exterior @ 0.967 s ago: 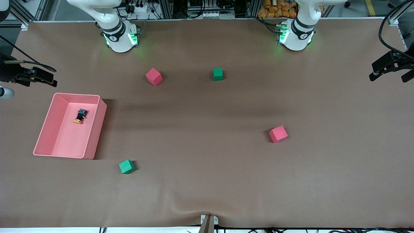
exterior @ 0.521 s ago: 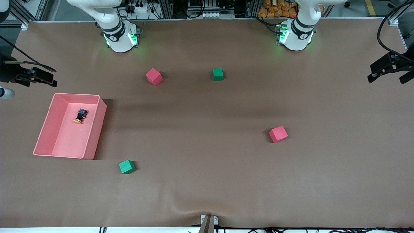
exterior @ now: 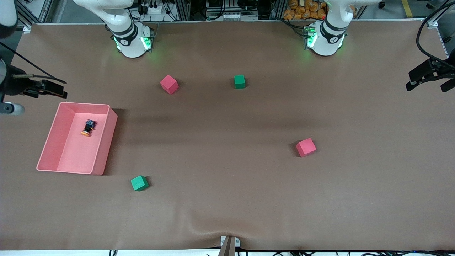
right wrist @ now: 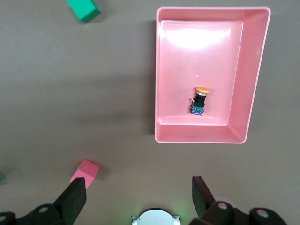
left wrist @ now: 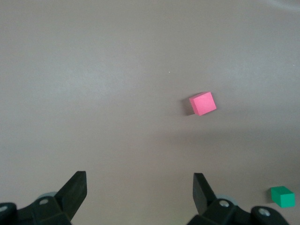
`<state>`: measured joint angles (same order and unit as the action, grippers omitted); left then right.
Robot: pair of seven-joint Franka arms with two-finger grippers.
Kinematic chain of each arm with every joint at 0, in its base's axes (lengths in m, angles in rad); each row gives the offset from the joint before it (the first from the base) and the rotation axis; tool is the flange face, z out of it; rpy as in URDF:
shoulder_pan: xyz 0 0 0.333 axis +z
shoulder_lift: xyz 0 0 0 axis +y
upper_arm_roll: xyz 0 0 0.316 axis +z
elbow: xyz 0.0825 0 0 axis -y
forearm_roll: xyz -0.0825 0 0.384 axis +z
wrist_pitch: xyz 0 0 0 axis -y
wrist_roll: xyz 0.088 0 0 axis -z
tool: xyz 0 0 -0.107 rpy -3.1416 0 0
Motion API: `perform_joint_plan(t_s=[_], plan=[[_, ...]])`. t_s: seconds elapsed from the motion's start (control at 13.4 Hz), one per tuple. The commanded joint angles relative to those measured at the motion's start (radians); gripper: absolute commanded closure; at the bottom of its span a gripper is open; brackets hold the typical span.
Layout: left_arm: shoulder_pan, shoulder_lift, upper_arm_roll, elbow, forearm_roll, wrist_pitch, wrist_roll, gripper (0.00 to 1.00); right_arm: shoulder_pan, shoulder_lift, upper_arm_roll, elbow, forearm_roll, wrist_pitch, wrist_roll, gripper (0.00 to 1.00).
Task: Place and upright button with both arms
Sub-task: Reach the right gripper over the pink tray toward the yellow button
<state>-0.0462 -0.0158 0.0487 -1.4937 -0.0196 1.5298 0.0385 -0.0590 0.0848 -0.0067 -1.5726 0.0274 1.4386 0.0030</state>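
Matt brown cloth covers the table (exterior: 227,199); the pink bin (right wrist: 255,75) looks glossy plastic.

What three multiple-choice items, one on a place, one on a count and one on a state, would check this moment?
1. Where is the button?
A. In the pink tray
B. On the bare table
C. In a gripper

2. How many foam cubes are on the table?
A. Two
B. Four
C. Six

3. How does the button lie?
A. Upright
B. On its side
C. Under a cube

Answers:
1 A, it rests on the tray's floor in the front and right wrist views.
2 B, two red and two green.
3 B, its orange cap points sideways. The left gripper and right gripper are open, holding nothing.
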Motion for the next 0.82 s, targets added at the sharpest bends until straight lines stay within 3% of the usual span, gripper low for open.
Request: perform_joint_plan(t_s=[0.0,0.37,0.74], plan=[[0.006,0.008,-0.003,0.024,0.018,-0.017,0.007,0.0,-0.062,0.062,0.005,-0.001,-0.007,0.017,-0.027,0.0],[0.006,0.007,-0.003,0.015,0.015,-0.025,-0.043,0.0,-0.191,0.26,0.004,-0.05,-0.014,0.196,-0.104,0.0],[0.0,0.008,-0.004,0.016,0.018,-0.025,-0.037,0.0,-0.208,0.398,0.004,-0.058,-0.021,0.365,-0.104,0.0]])
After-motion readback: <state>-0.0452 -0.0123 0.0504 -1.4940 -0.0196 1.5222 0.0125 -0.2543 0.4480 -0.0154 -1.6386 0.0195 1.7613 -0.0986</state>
